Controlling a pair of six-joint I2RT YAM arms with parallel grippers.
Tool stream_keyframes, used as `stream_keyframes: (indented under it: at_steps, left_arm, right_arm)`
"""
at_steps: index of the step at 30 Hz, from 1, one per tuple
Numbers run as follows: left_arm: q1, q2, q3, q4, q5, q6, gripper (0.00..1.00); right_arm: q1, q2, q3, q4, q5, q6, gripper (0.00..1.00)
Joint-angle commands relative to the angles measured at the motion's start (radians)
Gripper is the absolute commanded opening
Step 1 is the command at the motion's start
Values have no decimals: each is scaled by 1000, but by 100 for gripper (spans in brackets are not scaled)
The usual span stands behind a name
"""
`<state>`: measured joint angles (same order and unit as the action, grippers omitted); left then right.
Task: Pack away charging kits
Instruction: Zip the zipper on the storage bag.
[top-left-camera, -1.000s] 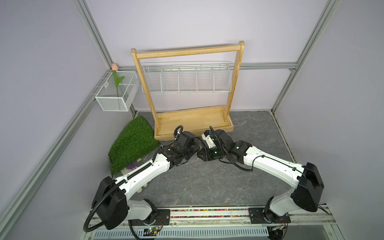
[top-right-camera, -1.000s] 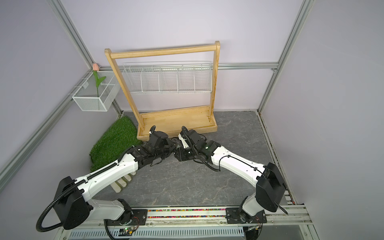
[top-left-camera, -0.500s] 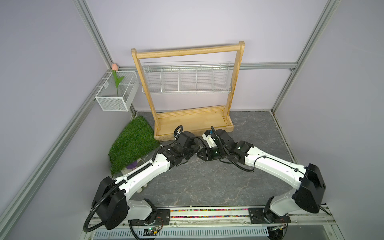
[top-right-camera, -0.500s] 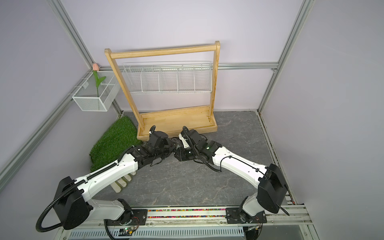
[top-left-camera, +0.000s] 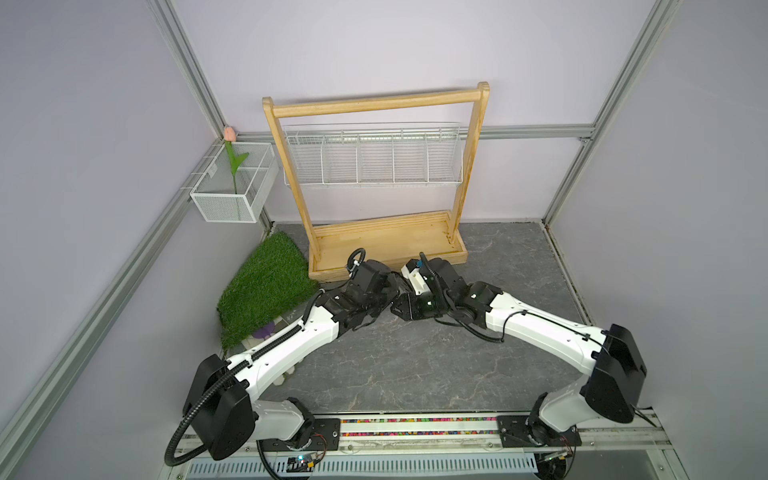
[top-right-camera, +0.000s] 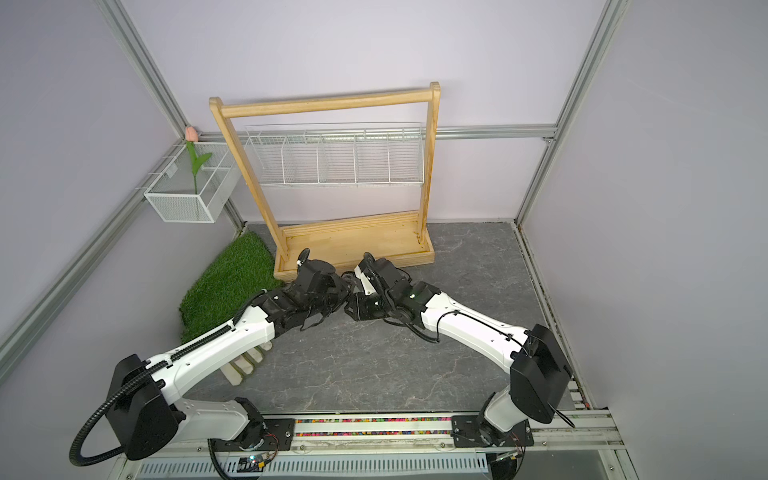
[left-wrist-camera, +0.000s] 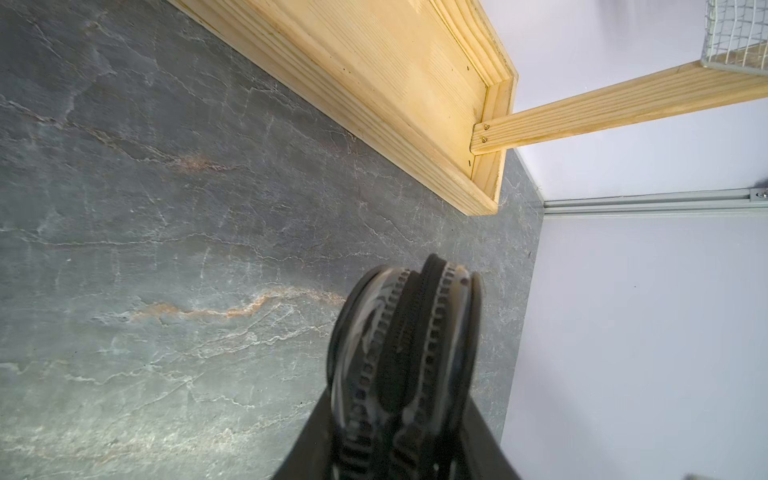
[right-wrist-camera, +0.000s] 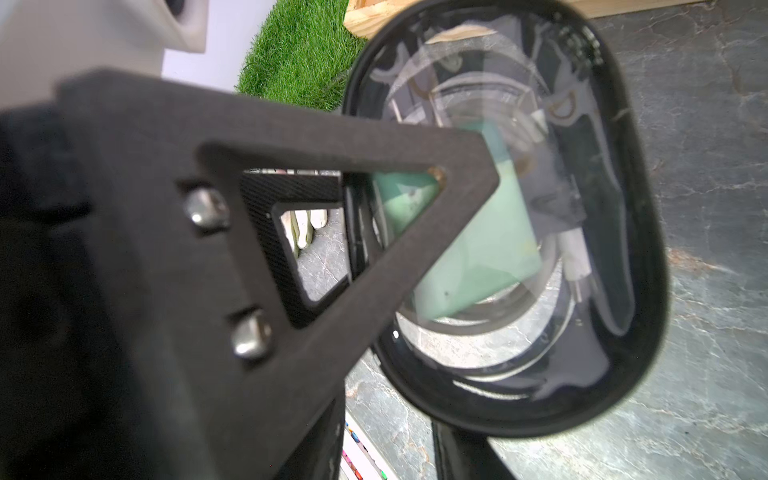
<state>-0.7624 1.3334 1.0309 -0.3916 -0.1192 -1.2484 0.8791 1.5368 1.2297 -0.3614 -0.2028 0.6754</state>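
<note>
An oval clear pouch (right-wrist-camera: 644, 208) with a black rim holds the charging kits: a mint-green charger block (right-wrist-camera: 490, 249) and a white cable coil (right-wrist-camera: 540, 324) ringed round it. My left gripper (left-wrist-camera: 399, 415) is shut on the pouch (left-wrist-camera: 405, 332), seen edge-on with its zip facing the left wrist view. One of the left gripper's fingers (right-wrist-camera: 374, 137) lies across the clear face. My right gripper (right-wrist-camera: 388, 436) stands just under the pouch's rim, jaws apart with floor showing between them. In both top views the two grippers (top-left-camera: 395, 297) (top-right-camera: 348, 296) meet before the wooden rack and hide the pouch.
A wooden rack (top-left-camera: 386, 245) with a tray base and a hanging wire basket (top-left-camera: 374, 158) stands right behind the grippers. A grass mat (top-left-camera: 266, 286) lies to the left. A white mesh box (top-left-camera: 232, 187) with a tulip hangs on the left wall. White objects (top-right-camera: 245, 365) lie under the left arm.
The right arm has shifted very slightly and its jaws have narrowed a little. The left arm and the pouch have not visibly moved.
</note>
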Motion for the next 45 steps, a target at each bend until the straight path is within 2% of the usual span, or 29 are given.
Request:
stream_keyframes:
  at_steps: [1, 4, 8, 13, 19, 26, 45]
  left_arm:
    - [-3, -29, 26, 1, -5, -21, 20]
    - [-3, -31, 24, 9, -3, -22, 20]
    - [-3, -35, 23, 10, -3, -21, 19]
    - [-3, -40, 19, 20, 0, -22, 19]
    - [-3, -34, 21, 24, 5, -18, 19]
    - [-3, -38, 15, 25, 1, -19, 19]
    - [40, -59, 8, 35, 27, 35, 19]
  right_arm:
    - [-6, 7, -20, 40, 23, 22, 37]
    - [-8, 20, -9, 42, 25, 23, 36]
    - [-5, 12, -22, 74, 49, 41, 29]
    - [-3, 16, -26, 79, 62, 43, 28]
    - [-3, 22, -30, 105, 61, 43, 22]
    - [-3, 16, -28, 102, 65, 38, 6]
    - [-10, -45, -90, -32, 154, -43, 6]
